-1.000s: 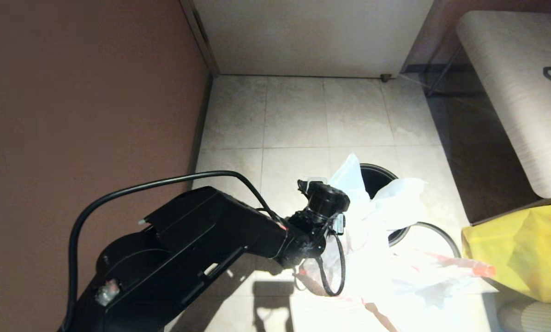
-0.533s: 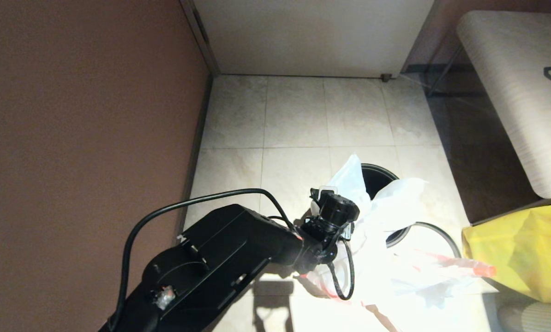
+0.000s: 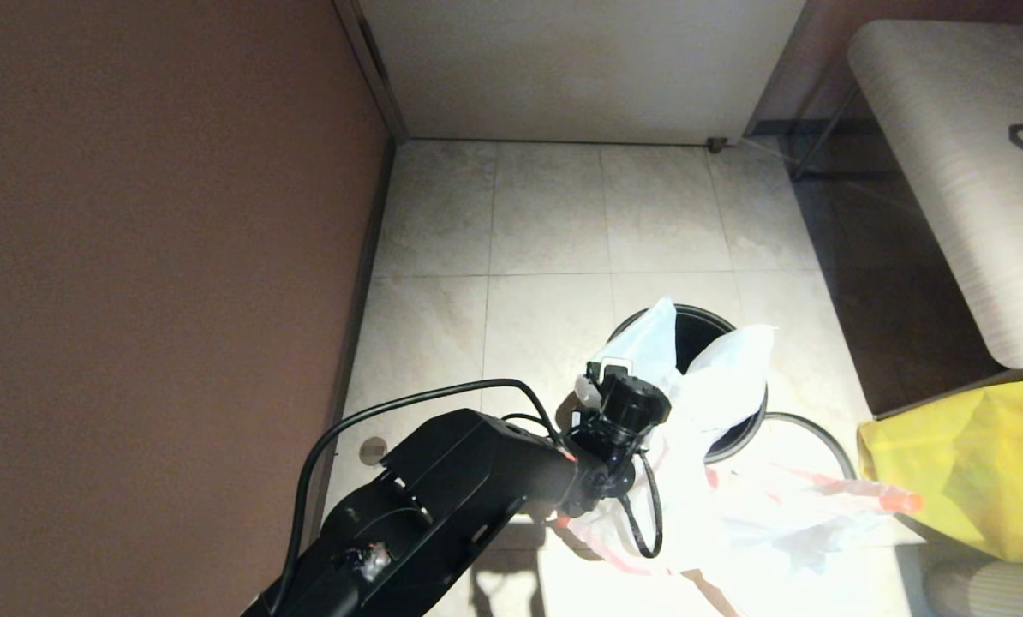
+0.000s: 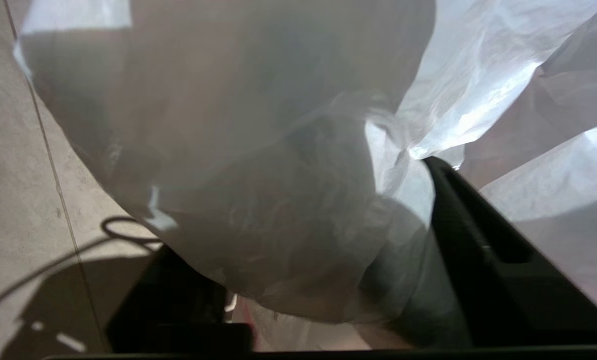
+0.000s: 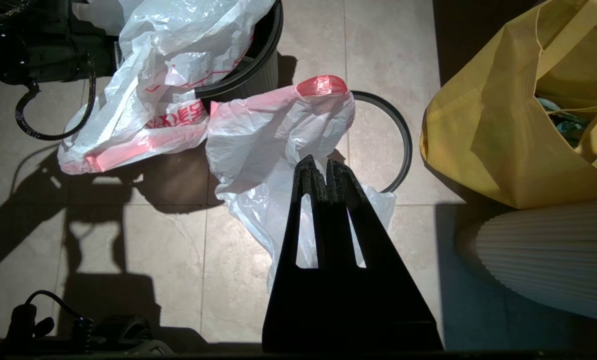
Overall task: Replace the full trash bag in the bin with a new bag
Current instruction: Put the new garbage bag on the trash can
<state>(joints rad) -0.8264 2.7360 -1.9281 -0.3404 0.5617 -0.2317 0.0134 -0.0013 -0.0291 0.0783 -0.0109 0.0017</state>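
The black bin [image 3: 702, 338] stands on the tiled floor, and its grey hoop [image 3: 822, 435] lies flat on the tiles beside it. A thin white bag with red print [image 3: 721, 381] is draped over the bin's near rim and rises in two flaps. My left gripper [image 3: 642, 379] is pushed into this bag at the rim. In the left wrist view the film [image 4: 258, 190] covers almost everything; one black finger [image 4: 483, 245] shows far off centre, so the jaws stand open. A second white bag [image 5: 273, 135] lies on the floor. My right gripper [image 5: 319, 167] hangs above it, shut and empty.
A large yellow bag [image 3: 974, 463] stands at the right, close to the hoop. A ribbed pale object [image 5: 548, 260] sits below it. A brown wall [image 3: 160, 257] runs along the left, a white door at the back, and a padded bench [image 3: 957, 171] at the far right.
My left arm has moved down at the bin. The white bag's flaps have drawn inward over the mouth, and more of the bin's rim shows.
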